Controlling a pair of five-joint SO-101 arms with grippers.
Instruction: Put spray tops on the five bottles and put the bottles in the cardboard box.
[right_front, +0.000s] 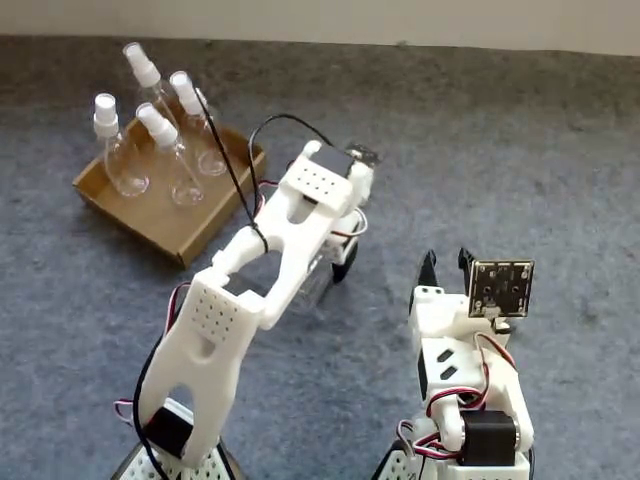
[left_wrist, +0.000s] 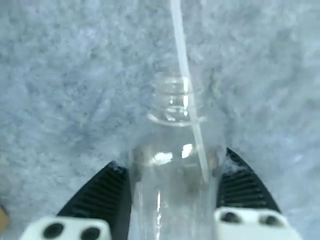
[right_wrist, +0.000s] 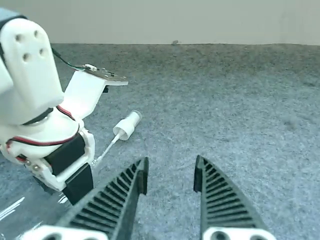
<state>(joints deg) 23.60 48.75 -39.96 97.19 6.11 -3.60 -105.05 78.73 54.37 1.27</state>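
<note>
Saw a grey carpeted counter (right_front: 540, 150) across the whole high view. Found the left arm (right_front: 215, 325) stretched from the lower left of that frame up to its centre, and the right arm (right_front: 465, 370) folded low at the lower right. Noted the left jaws clamped on both sides of a clear fifth bottle (left_wrist: 172, 200) at the bottom centre of the left wrist view, neck open and pointing up the frame over the carpet. Noted the right jaws parted by a modest gap at the bottom centre of the right wrist view, gripping nothing, with bare carpet beyond. Spotted the cardboard box (right_front: 140, 222) at the upper left of the high view, well apart from the right arm, with four bottles (right_front: 128, 170) inside, each wearing a white sprayer. Picked out a loose spray top (right_wrist: 126, 125) left of centre in the right wrist view, just beside the left arm, not seated. Traced its thin tube (left_wrist: 182, 65) down from the top of the left wrist view, through the open neck and into the held bottle.
</note>
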